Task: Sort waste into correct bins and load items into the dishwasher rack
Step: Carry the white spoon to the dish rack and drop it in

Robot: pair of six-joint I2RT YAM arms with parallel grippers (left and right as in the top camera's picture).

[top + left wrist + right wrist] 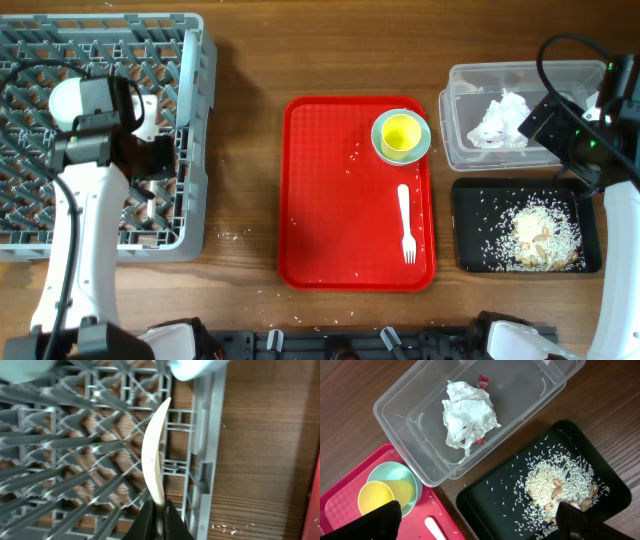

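The white spoon (154,455) is pinched by 1 end in the left claw (159,520), which is shut tight on it. The spoon hangs over the grey dishwasher rack (205,435), right by the rack's wall on the side that faces the red tray (330,200). The rack sits at the far left corner of the table. I think the job now is to set the spoon down inside the rack.

What could go wrong? The spoon is thin and curved, and it is close to the wall. If the claw lets go too soon, the spoon may tip over the wall onto the table. It may also slip down through a hole in the grid.

On the red tray, in the middle of the table, 3 things wait. The yellow cup (400,133) stands on the saucer (424,130), and the fork (406,222) lies nearer the front edge.

By the right edge, the tissue (467,412) and the red wrapper (482,381) lie in the clear tub (395,417). The rice (545,480) lies in the black tray (485,505). The right claw (477,510) hangs above them, wide open and holding nothing.
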